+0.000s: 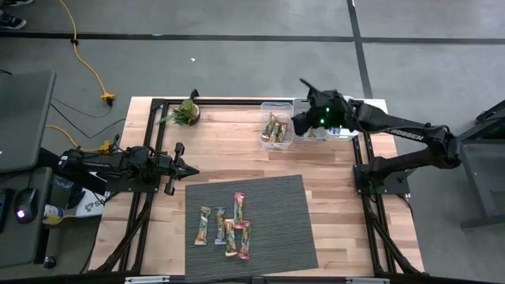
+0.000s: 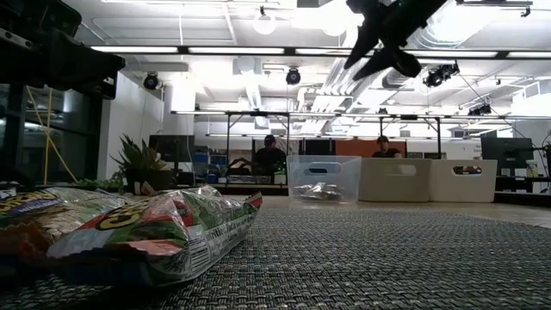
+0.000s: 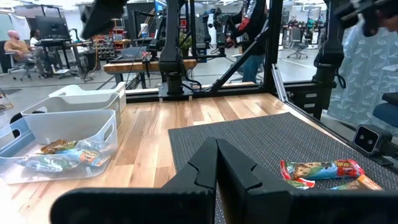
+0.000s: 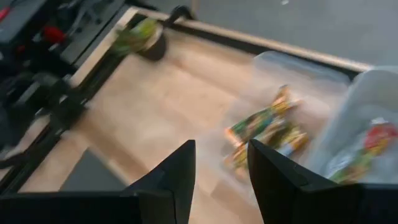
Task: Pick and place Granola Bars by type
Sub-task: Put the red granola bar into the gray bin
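Note:
Several granola bars (image 1: 226,226) lie flat in a loose cluster on the dark mat (image 1: 268,197) near the table's front; the low view shows them close up (image 2: 129,228). More bars (image 1: 274,128) lie in a clear bin (image 1: 277,108) at the far edge, and at least one lies in the neighbouring bin (image 4: 373,140). My right gripper (image 1: 302,118) hangs open and empty high above those bins (image 4: 221,174), tipped downward. My left gripper (image 1: 189,168) rests shut at the table's left, pointing level over the mat (image 3: 216,163).
A small potted plant (image 1: 185,112) stands at the far left corner. Three bins sit in a row at the far edge, the third being (image 1: 344,130). Black frame rails run along the table's sides (image 1: 371,213). Bare wood lies between the mat and the bins.

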Controlling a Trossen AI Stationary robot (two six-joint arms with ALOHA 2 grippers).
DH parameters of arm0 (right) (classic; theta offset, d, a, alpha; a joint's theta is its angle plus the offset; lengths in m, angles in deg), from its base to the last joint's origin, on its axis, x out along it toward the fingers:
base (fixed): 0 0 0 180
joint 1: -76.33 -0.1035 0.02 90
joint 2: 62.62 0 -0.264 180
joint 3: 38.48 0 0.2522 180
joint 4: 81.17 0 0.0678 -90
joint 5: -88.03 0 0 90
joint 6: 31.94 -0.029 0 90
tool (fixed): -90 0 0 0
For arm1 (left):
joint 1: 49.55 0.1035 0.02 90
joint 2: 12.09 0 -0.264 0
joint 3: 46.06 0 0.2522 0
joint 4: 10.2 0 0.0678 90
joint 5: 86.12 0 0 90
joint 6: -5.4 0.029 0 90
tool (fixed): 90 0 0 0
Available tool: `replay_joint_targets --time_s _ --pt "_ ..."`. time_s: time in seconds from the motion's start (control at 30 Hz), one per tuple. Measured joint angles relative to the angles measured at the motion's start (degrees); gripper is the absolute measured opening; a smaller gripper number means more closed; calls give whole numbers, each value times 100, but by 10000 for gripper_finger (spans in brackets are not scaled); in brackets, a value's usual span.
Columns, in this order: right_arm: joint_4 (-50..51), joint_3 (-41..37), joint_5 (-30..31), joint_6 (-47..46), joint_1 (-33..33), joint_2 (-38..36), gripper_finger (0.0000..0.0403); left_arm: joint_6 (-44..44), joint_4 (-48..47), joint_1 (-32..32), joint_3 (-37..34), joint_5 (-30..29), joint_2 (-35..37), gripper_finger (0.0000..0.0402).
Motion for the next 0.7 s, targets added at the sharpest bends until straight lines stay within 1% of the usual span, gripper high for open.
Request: replay_joint_targets --time_s 0.17,0.3,0.43,0.5,0.7 --pt "2 0 15 -100 -659 0 129 0 0 -2 0 -2 -2 1" --pt "-82 0 20 -669 -1139 0 129 0 0 0 0 -2 -2 1" --pt "-393 0 46 -1101 -1799 0 129 0 0 -1 0 -1 -1 1" --pt "-559 0 270 -1288 -2167 0 129 0 0 0 0 0 0 1" --pt "-1414 0 1268 -1553 -3307 83 129 0 0 -1 0 -1 -1 1"
